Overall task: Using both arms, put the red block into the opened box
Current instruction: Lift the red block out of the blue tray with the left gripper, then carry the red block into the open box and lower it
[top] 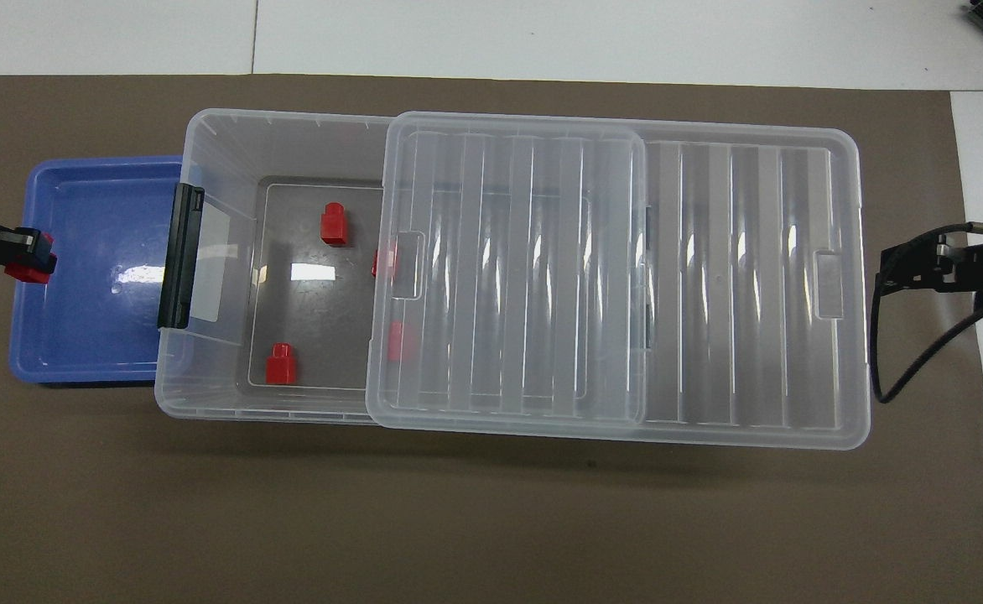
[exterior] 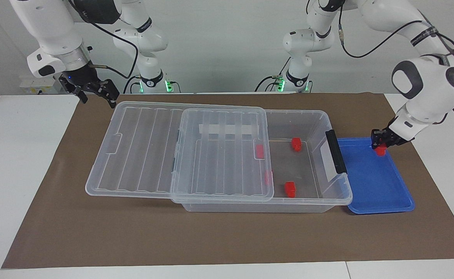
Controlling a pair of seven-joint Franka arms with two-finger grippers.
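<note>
The left hand, toward the right of the facing view about halfway down, was closed on the red block and held it in the air over the upper rim of the blue tray. The right hand waited in the upper corner of the frame with its fingers apart and empty, above the tabletop by the lid's end. The clear box filled the middle of the frame. Its lid was slid half off, so only the part beside the tray was uncovered, and loose red blocks already lay there. The block hung below the fingertips, so the hold looked shallow, and a quick swing could probably shake it loose. A low crossing might have caught the black latch or the box wall. A late release could have dropped the block on the lid rather than inside.
</note>
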